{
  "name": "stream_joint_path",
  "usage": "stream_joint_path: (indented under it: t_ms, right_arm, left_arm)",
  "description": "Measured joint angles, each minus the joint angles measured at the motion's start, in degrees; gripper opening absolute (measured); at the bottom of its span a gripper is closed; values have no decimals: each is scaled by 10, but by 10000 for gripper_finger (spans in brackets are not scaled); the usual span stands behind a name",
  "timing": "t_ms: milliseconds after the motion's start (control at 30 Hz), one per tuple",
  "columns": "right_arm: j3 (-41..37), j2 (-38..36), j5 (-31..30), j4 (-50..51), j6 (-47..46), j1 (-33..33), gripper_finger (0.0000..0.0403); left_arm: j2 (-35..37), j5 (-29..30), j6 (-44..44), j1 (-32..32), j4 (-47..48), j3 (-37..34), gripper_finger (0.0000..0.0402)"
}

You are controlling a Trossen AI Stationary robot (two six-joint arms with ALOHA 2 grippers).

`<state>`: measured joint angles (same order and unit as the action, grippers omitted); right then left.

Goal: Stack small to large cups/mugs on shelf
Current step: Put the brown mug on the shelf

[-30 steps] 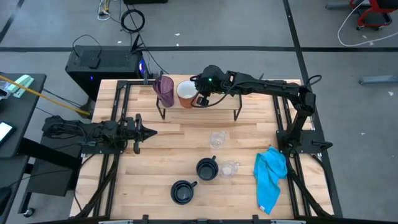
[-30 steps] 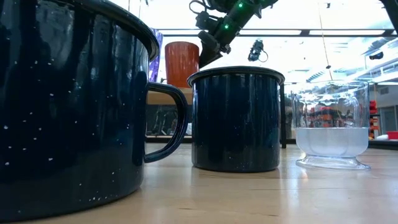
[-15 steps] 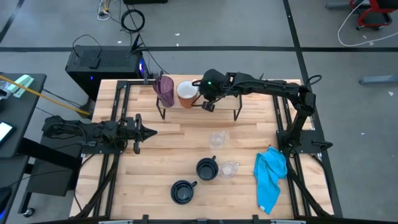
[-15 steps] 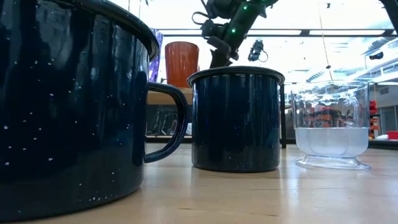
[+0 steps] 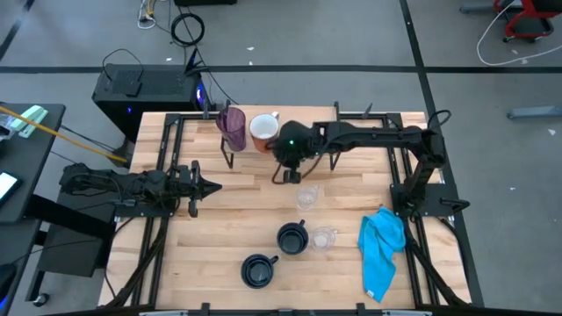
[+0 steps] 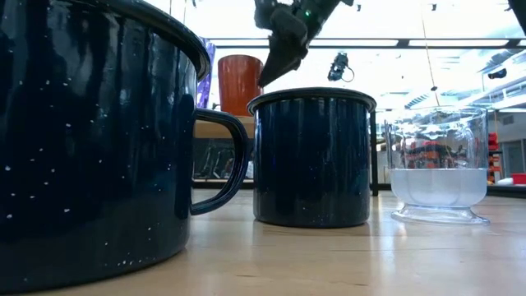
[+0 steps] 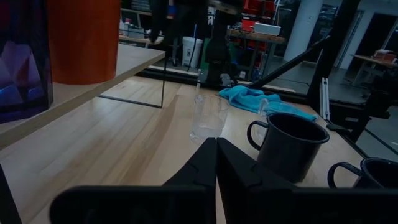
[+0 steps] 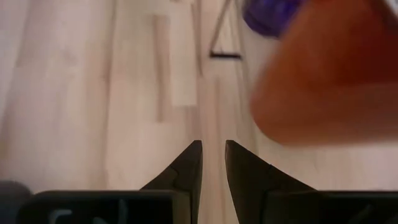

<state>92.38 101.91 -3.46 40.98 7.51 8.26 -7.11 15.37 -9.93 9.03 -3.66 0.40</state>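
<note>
The purple tumbler [image 5: 232,125] and the orange-brown mug [image 5: 263,132] stand upright side by side on the left end of the shelf [image 7: 137,59]. My right gripper [image 5: 284,175] hangs over the shelf's front edge, just near of the orange mug [image 8: 323,81]. It points down, is narrowly open [image 8: 213,149] and is empty. One clear glass [image 5: 306,196] stands just near of it. The second clear glass [image 5: 324,238] and two navy mugs [image 5: 291,238] [image 5: 257,270] stand farther toward the near edge. My left gripper [image 5: 211,185] waits shut at the table's left.
A bright blue cloth [image 5: 382,250] lies crumpled at the near right. The shelf's black wire legs [image 5: 230,160] [image 5: 335,162] stand on the tabletop. Bare wood shows between the left gripper and the glasses, and on the right part of the shelf.
My right gripper has drawn away from the orange mug toward the table's near edge and now hangs over the shelf's front edge. The mug stays upright on the shelf beside the tumbler.
</note>
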Motion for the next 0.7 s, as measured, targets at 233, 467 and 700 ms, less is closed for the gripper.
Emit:
stream_joint_path:
  t_ms: [233, 467, 700]
  right_arm:
    - [-1, 28, -14, -46, 10, -27, 77]
    - [-2, 78, -69, -63, 37, -39, 77]
    - [-1, 83, -103, -70, 45, -39, 77]
  left_arm:
    - [0, 0, -2, 0, 0, 0, 19]
    - [0, 0, -3, 0, 0, 0, 11]
    - [0, 0, -2, 0, 0, 0, 21]
